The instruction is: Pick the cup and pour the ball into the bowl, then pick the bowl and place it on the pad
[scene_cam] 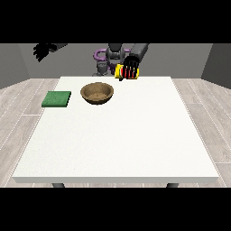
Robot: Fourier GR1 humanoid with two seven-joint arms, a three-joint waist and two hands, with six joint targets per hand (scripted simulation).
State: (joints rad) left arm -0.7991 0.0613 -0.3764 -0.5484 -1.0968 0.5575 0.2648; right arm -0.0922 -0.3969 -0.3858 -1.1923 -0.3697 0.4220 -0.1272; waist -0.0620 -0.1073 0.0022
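A yellow and red cup (pixel 122 72) is held tipped on its side above the table's far edge, with the hand at the view's right (pixel 131 66) curled round it. The cup's mouth points toward the view's left. The brown bowl (pixel 97 93) rests on the table below and to the left of the cup. The ball is not visible. A green pad (pixel 57 99) lies flat near the table's left edge. The hand at the view's left (pixel 42 51) hangs raised off the table's far left corner, fingers spread loosely, holding nothing.
The white table (pixel 117 140) stretches wide toward the camera in front of the bowl and pad. The robot's torso (pixel 108 58) stands behind the far edge.
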